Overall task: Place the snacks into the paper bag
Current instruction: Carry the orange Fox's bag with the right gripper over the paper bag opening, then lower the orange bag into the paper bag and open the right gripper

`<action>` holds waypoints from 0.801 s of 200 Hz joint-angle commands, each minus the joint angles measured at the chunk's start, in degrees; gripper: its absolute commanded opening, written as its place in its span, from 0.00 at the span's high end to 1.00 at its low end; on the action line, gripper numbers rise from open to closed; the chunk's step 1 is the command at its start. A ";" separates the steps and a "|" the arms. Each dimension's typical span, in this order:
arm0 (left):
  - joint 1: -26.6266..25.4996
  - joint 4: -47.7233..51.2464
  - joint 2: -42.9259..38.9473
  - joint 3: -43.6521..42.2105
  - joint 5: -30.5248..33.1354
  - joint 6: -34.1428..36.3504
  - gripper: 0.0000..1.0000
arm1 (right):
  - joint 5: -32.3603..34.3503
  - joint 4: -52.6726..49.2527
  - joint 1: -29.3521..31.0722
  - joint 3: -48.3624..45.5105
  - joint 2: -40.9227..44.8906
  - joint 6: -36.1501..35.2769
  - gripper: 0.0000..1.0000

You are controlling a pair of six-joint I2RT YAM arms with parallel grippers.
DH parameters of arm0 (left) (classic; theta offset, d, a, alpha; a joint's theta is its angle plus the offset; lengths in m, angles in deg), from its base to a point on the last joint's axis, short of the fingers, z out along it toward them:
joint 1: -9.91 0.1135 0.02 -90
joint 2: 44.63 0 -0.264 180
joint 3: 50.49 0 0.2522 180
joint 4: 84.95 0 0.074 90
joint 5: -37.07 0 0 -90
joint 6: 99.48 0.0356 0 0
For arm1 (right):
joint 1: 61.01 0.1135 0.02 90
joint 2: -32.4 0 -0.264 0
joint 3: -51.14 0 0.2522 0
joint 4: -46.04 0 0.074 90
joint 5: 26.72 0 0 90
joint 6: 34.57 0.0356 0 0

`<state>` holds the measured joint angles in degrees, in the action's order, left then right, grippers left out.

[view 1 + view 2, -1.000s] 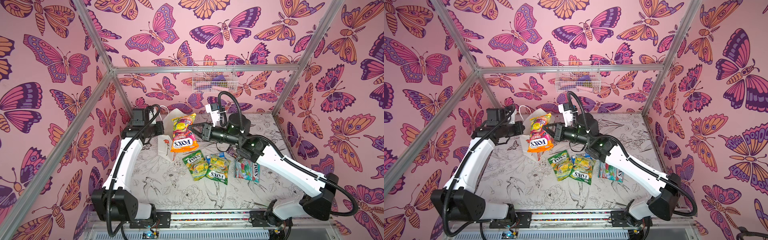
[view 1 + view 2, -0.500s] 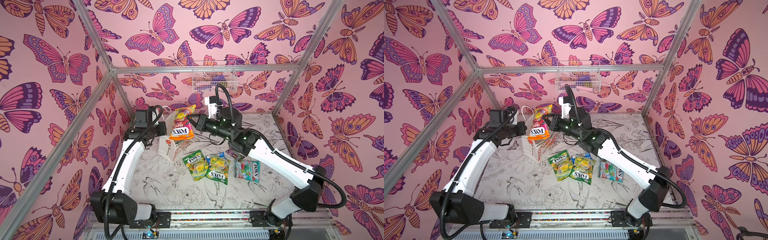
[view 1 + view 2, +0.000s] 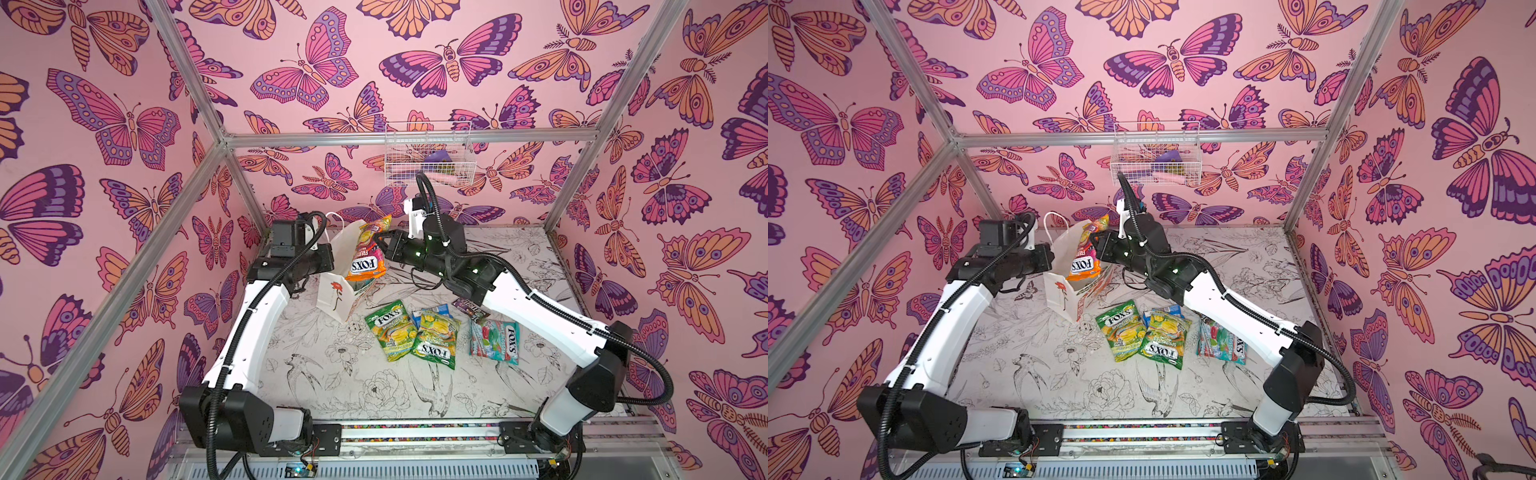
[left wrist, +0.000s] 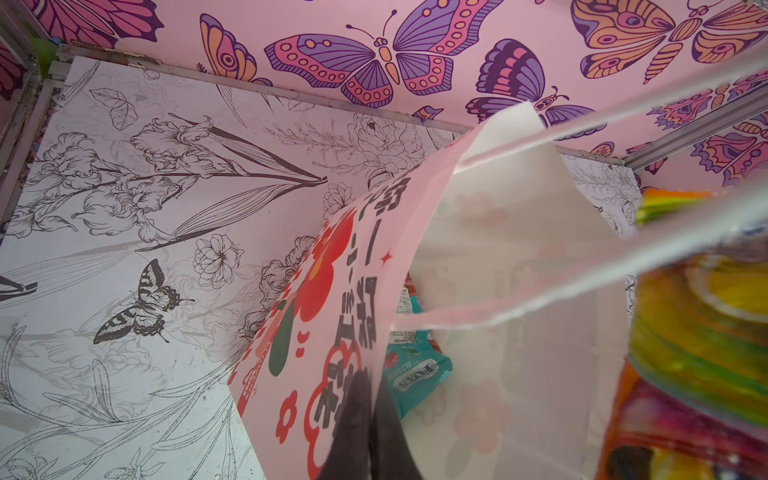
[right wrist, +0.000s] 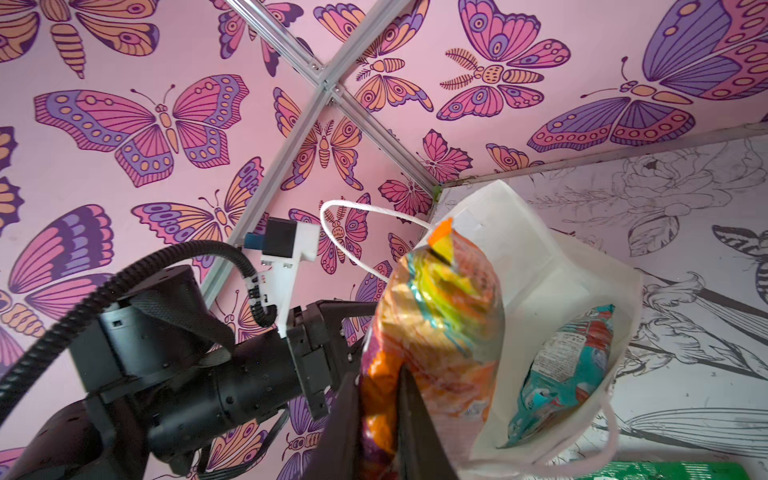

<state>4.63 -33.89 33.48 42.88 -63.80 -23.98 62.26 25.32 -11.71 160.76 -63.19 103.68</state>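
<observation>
The white paper bag (image 3: 336, 296) (image 3: 1059, 293) stands tilted at the back left, its mouth open. My left gripper (image 4: 371, 401) (image 3: 331, 259) is shut on the bag's printed side wall (image 4: 332, 316). My right gripper (image 5: 380, 401) (image 3: 379, 246) is shut on the orange FOX'S packet (image 3: 368, 255) (image 3: 1086, 259) (image 5: 436, 316), which hangs over the bag's mouth with its lower end inside the rim. A teal packet (image 4: 415, 370) (image 5: 569, 365) lies inside the bag. On the table lie two green-yellow packets (image 3: 390, 330) (image 3: 434, 341), a teal packet (image 3: 494, 341), a small blue-white packet (image 3: 437, 310) and a dark purple wrapper (image 3: 468, 306).
A white wire basket (image 3: 428, 156) hangs on the back wall above the right arm. Aluminium frame posts (image 3: 577, 166) stand at the back corners. The loose packets lie in front of the bag, under the right forearm (image 3: 540, 316).
My right gripper has swung back and to the left, carrying the orange packet from in front of the bag to over its mouth. The left gripper has kept its hold on the bag.
</observation>
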 commanded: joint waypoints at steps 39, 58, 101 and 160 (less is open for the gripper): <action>-0.70 -1.70 -1.59 -0.95 -0.82 -0.81 1.00 | 1.05 0.95 -1.60 2.72 -1.53 4.38 1.00; -0.85 -1.69 -1.64 -0.95 -0.82 -0.80 1.00 | 1.63 1.25 -2.16 2.52 -1.57 5.34 1.00; -0.94 -2.07 -1.73 -1.07 -1.12 -0.96 1.00 | -0.57 1.25 -3.59 3.91 -3.26 8.70 1.00; -0.96 -2.71 -1.96 -1.46 -1.87 -1.15 1.00 | -2.01 2.03 -3.62 5.56 -5.16 10.67 1.00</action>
<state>4.17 -34.65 32.84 42.16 -64.09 -24.38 61.60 24.25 -15.27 163.14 -67.65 112.27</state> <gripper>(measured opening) 0.048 0.165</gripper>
